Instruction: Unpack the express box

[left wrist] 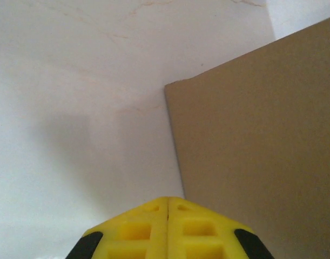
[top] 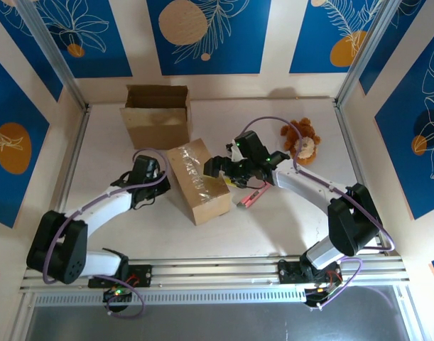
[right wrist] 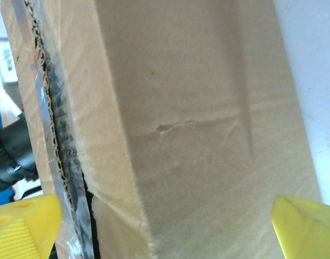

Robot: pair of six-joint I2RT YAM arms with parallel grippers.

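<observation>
The express box [top: 197,181] is a brown carton sealed with clear tape along its top, lying at an angle mid-table. My left gripper [top: 163,183] sits at the box's left side; its yellow fingers [left wrist: 168,226] are shut with nothing between them, and the box's side wall [left wrist: 251,151] rises just to their right. My right gripper [top: 218,170] is at the box's right side, over its top edge. In the right wrist view it [right wrist: 167,226] stands wide open, yellow fingertips [right wrist: 24,226] at both lower corners, with the cardboard face [right wrist: 197,124] and the taped seam [right wrist: 59,135] close ahead.
An open, untaped carton [top: 156,114] stands at the back left. A brown plush toy [top: 302,140] lies at the back right. A pink object [top: 248,197] rests on the table just right of the taped box, under the right arm.
</observation>
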